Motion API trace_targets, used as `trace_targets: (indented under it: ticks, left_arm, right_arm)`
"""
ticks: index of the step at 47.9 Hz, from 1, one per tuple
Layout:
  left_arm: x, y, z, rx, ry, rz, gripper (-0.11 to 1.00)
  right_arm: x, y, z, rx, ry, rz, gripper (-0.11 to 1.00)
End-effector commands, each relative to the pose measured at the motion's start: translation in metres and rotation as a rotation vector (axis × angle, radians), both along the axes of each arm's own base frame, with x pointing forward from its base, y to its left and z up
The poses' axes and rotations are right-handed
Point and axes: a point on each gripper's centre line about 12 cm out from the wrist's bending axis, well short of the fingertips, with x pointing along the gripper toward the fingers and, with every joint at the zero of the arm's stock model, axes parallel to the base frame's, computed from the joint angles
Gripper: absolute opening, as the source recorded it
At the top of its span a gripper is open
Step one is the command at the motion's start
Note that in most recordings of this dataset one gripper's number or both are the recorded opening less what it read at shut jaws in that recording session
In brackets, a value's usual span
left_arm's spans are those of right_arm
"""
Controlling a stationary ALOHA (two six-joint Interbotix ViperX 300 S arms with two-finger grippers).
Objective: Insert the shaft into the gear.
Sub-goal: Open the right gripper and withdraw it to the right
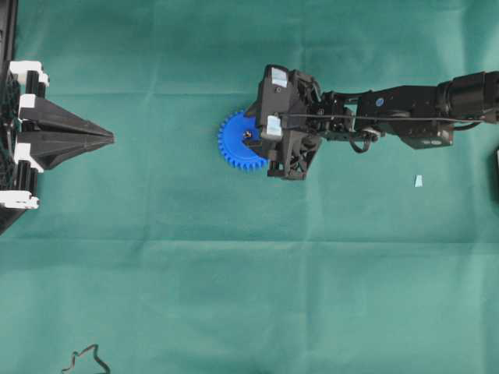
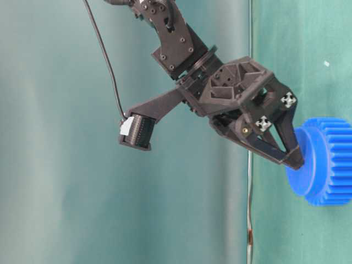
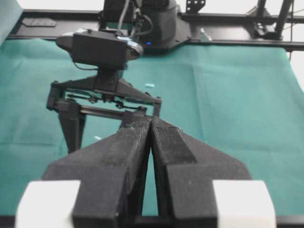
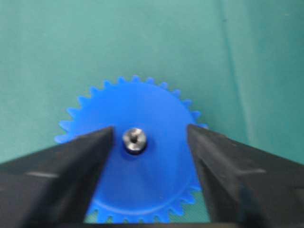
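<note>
The gear [image 1: 238,141], a bright blue toothed wheel, lies flat on the green cloth of the table [image 1: 249,296], a little left of the middle in the overhead view. The shaft [image 4: 134,139], a small silvery-grey pin, stands in the centre of the gear's raised hub, its round end face turned up toward the right wrist camera.

The right gripper [image 4: 150,142] hangs over the gear, its arm reaching in from the right side of the overhead view. Its jaws are spread wide. One black finger stands on each side of the shaft, and clear blue hub shows between each finger and the pin, so the jaws grip nothing. In the table-level view the fingertips [image 2: 294,159] sit right at the hub's face; whether they actually touch it cannot be told.

The left gripper [image 1: 97,139] rests at the far left edge of the table, well apart from the gear. Its jaws are pressed together with only a thin slit between the two padded fingers [image 3: 128,152] in the left wrist view, and nothing is held between them.

A small pale scrap [image 1: 419,181] lies on the cloth to the right, near the right arm and apart from the gear.
</note>
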Motion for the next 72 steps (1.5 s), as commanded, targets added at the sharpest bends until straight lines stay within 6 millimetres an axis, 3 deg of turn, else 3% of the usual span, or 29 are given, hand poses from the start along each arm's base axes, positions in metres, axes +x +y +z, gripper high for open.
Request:
trace_targets:
  ticks: [1, 3, 15, 31, 54, 72]
  left_arm:
    - [0.003, 0.0, 0.009, 0.001, -0.023, -0.002, 0.0]
    - [0.003, 0.0, 0.009, 0.001, -0.025, -0.002, 0.0]
    - [0.003, -0.001, 0.009, 0.001, -0.023, -0.003, 0.0]
    - [0.003, -0.001, 0.008, 0.003, -0.02, -0.004, 0.0]
    - [0.003, 0.0, 0.008, 0.003, -0.018, -0.002, 0.0]
    - [0.003, 0.0, 0.008, 0.003, -0.018, -0.002, 0.0]
  right_arm:
    - [0.002, 0.001, 0.027, -0.01, -0.067, 0.003, 0.91]
    - [0.0, 0.001, 0.034, -0.015, -0.078, 0.006, 0.95]
    - [-0.019, 0.001, 0.078, -0.04, -0.171, 0.006, 0.91]
    - [-0.06, 0.007, 0.109, -0.056, -0.249, 0.007, 0.91]
    - [-0.132, 0.016, 0.125, -0.068, -0.373, -0.008, 0.91]
    - [-0.15, 0.019, 0.126, -0.066, -0.394, -0.012, 0.91]
